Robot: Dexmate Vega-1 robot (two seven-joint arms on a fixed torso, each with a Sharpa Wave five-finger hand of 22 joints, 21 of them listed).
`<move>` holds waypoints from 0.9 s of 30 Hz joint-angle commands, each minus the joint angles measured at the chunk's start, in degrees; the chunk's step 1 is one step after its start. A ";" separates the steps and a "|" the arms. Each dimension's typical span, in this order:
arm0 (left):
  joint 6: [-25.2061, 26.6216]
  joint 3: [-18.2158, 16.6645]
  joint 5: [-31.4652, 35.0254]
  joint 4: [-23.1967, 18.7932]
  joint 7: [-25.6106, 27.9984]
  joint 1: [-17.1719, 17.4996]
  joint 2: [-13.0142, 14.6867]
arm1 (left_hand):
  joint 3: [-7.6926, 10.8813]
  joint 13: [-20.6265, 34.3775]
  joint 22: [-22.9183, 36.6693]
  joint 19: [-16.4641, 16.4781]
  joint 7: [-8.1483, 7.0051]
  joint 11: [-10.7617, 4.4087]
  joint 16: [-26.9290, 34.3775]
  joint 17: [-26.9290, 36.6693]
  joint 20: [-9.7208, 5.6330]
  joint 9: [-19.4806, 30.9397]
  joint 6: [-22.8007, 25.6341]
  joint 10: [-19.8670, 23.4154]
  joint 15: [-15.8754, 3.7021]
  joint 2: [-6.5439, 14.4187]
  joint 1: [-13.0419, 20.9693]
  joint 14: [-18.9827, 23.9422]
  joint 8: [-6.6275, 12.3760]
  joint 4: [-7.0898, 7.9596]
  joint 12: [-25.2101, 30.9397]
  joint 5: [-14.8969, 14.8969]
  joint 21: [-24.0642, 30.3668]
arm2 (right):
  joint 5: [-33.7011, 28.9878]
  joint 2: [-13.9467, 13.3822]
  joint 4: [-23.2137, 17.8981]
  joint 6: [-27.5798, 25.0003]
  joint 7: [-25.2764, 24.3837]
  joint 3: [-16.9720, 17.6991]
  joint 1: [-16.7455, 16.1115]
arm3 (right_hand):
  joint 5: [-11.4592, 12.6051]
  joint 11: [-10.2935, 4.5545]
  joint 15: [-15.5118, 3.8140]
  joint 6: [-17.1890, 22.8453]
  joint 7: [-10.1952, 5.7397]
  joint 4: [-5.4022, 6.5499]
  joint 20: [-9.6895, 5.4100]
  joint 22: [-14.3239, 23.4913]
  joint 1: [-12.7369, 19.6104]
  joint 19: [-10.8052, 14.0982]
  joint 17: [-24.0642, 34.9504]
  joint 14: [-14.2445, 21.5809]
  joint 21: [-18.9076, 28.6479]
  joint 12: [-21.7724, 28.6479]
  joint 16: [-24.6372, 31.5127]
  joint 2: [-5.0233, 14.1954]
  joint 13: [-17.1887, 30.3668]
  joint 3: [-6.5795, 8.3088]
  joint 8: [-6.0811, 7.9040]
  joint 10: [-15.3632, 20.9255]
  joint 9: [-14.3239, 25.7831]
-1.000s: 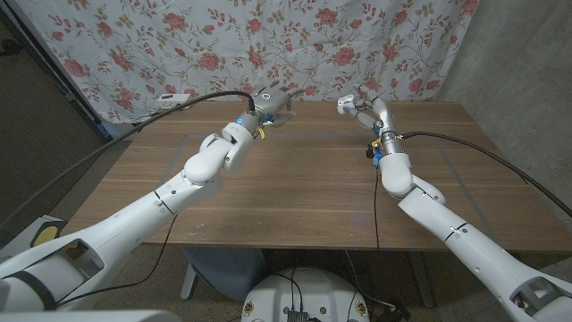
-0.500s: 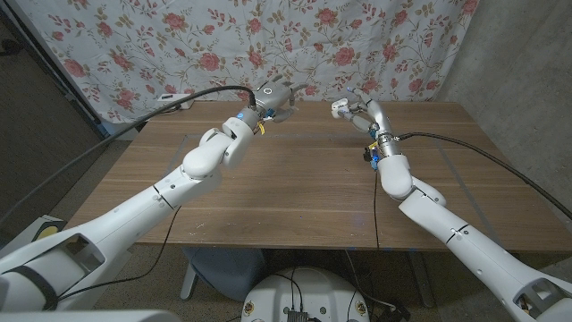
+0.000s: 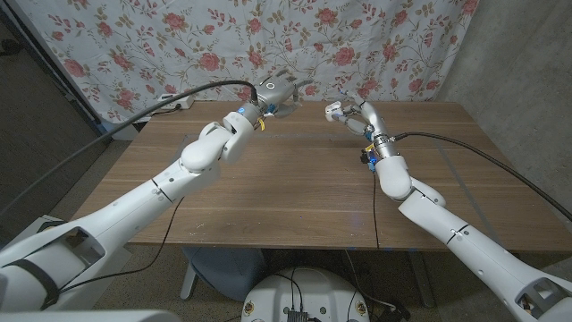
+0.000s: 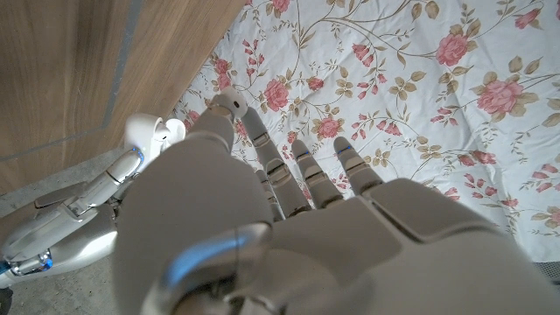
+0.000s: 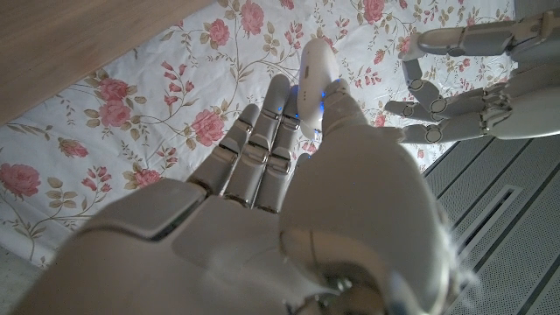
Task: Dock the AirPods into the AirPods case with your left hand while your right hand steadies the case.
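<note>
The white AirPods case is pinched between the thumb and fingers of my right hand, which is raised above the table's far edge. The same case shows at that hand's fingertips in the right wrist view. My left hand hovers a short way to the left of the case at about the same height, fingers partly curled and pointing at it. In the left wrist view the case lies just beyond my left hand. I cannot tell whether an AirPod sits in those fingers.
The wooden table lies below both raised hands. A flowered cloth hangs behind the table's far edge. A white power strip lies at the far left corner. Black cables trail from both wrists.
My left hand has moved right and a little up, and my right hand has carried the case left. The gap between them has narrowed.
</note>
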 commanded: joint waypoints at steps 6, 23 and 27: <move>-4.95 0.47 -0.42 0.82 0.44 -2.21 0.31 | -0.11 0.11 -0.02 0.37 -0.23 0.07 0.21 0.25 -0.39 0.33 0.35 0.50 -1.72 0.03 0.95 1.45 -0.34 0.17 0.21 0.18 0.24 | -0.73 0.43 0.53 1.70 2.21 -1.34 1.10 | 0.23 -7.48 -8.34 -0.11 -0.09 -0.35 0.22 0.15 0.28 0.01 0.27 0.24 -0.09 0.74 -0.16 0.56 0.47 0.03 -0.02 8.26 0.19; -7.76 1.02 3.62 0.19 1.42 -2.94 0.66 | -0.32 0.09 -0.03 0.33 -0.32 0.07 0.24 0.31 -0.47 0.33 0.40 0.50 -1.72 0.07 1.21 1.42 -0.37 0.20 0.18 0.17 0.20 | -0.88 2.01 2.02 3.77 2.22 -1.93 2.08 | 0.22 -7.48 -8.34 -0.28 -0.11 -0.31 0.22 0.12 0.28 -0.01 0.30 0.24 -0.20 0.69 -0.33 0.59 0.43 0.04 0.12 8.20 0.18; -8.38 0.97 3.28 0.72 1.43 -3.32 0.17 | -0.36 0.10 -0.03 0.33 -0.26 0.07 0.23 0.32 -0.47 0.33 0.39 0.53 -1.75 0.08 1.29 1.40 -0.38 0.19 0.20 0.17 0.19 | -0.84 2.27 2.35 4.57 2.53 -2.19 2.34 | 0.21 -7.48 -8.34 -0.26 -0.14 -0.32 0.20 0.12 0.29 -0.01 0.35 0.27 -0.22 0.67 -0.33 0.58 0.42 0.04 0.17 8.19 0.18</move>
